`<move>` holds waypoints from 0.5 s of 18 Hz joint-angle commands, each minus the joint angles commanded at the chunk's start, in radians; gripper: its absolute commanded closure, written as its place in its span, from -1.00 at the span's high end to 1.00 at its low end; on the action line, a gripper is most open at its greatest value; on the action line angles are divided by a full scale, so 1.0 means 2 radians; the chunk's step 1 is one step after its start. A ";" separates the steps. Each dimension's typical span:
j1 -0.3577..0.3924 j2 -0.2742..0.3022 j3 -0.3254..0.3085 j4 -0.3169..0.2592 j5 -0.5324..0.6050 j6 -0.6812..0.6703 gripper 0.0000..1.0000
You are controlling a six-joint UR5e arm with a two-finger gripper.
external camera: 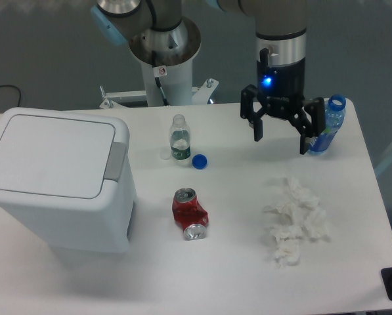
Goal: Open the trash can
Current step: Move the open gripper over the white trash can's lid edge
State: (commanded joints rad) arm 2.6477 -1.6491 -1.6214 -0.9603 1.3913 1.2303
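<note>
well apart: trash can (54,180), jaws

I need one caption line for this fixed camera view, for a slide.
Open gripper hovers far from the closed trash can on the table.

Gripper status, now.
Gripper: open, holding nothing, hanging above the table far from the trash can.

A large white boxy trash can (58,184) with rounded corners is set upright at the left end of the counter (235,275). Its flat lid is shut; a grey push tab is seen on its right edge.
</note>
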 joint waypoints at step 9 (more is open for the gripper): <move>-0.018 0.013 0.005 -0.001 -0.004 -0.111 1.00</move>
State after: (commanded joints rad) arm 2.6109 -1.6230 -1.6123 -0.9618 1.3837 1.0084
